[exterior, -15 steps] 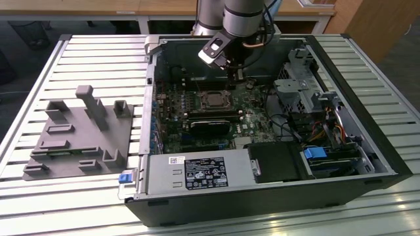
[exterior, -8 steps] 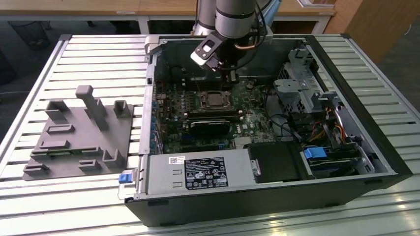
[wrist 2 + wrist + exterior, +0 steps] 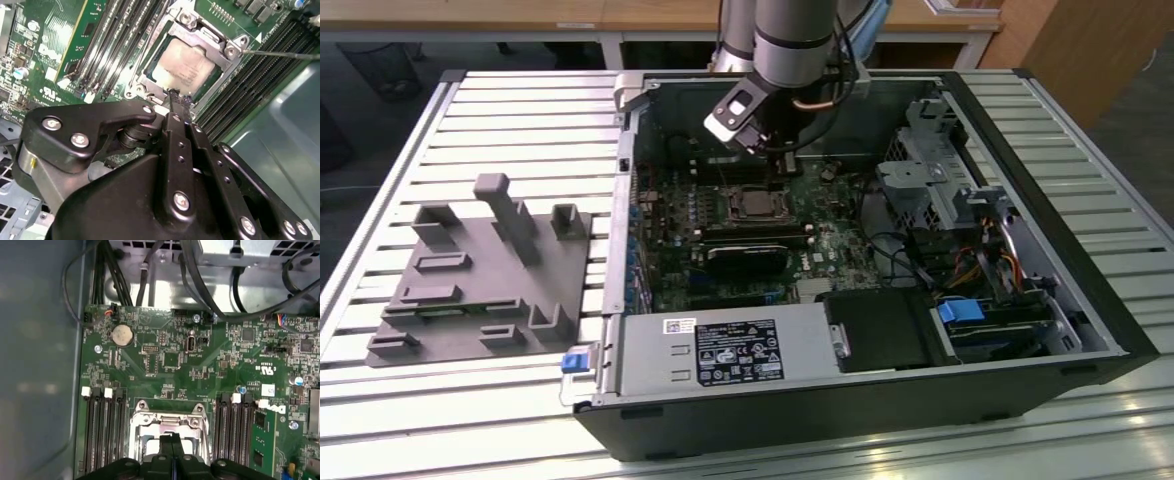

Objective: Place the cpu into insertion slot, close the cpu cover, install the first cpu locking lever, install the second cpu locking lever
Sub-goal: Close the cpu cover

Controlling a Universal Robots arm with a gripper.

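The cpu (image 3: 184, 64) lies flat in the insertion slot (image 3: 754, 206), its silvery face showing through the window of the cpu cover (image 3: 202, 33). The cover is down over the chip, and its top edge also shows in the first wrist view (image 3: 170, 421). A thin locking lever rod (image 3: 285, 54) sticks out from the socket's corner across the memory slots. My gripper (image 3: 174, 95) hovers just above the socket's edge with its fingers pressed together and nothing between them. It also shows in the first wrist view (image 3: 172, 439) and inside the case in the exterior view (image 3: 783, 163).
The open computer case (image 3: 1107, 330) lies on a slatted table. Long black memory slots (image 3: 102, 435) flank the socket. A black module (image 3: 747, 262) sits below the socket, cables (image 3: 200, 285) run above the board, and a grey fixture (image 3: 480, 270) stands at the exterior view's left.
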